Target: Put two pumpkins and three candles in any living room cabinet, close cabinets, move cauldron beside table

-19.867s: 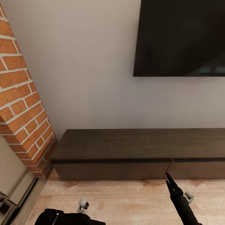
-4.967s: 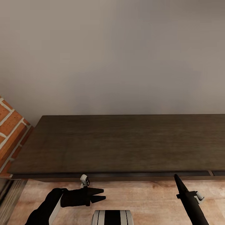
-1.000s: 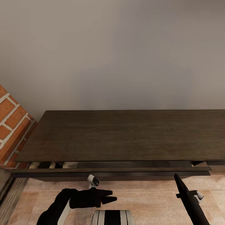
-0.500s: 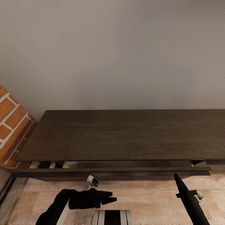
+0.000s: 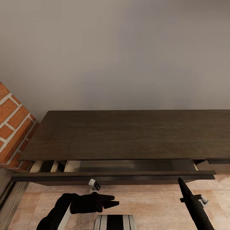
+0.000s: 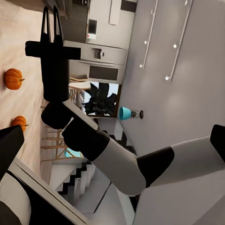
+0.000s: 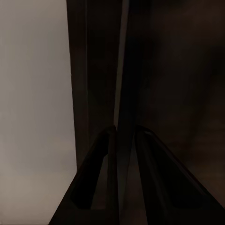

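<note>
The cabinet (image 5: 127, 134) is a long, low dark-brown unit against the wall. Its left drawer front (image 5: 111, 175) stands pulled out a hand's width, and the drawer's inside (image 5: 134, 165) looks bare where it shows. My right gripper (image 5: 180, 181) is at the drawer front's right end. In the right wrist view, that gripper (image 7: 124, 134) is shut on the front's thin top edge. My left gripper (image 5: 112, 201) hangs open and holds nothing, below the drawer front. Two orange pumpkins (image 6: 13, 78) (image 6: 19, 122) lie on the wooden floor beyond the left gripper.
A red brick column (image 5: 12, 127) stands at the cabinet's left end, with a plain grey wall behind. Pale wooden floor (image 5: 150, 204) runs in front, where my base (image 5: 115, 222) stands. The left wrist view looks back to a kitchen with a fridge (image 6: 96, 54) and wooden chairs.
The drawer has slid further out of the cabinet, widening the gap under the top. My right gripper stays on its front edge. The view has drawn back a little.
</note>
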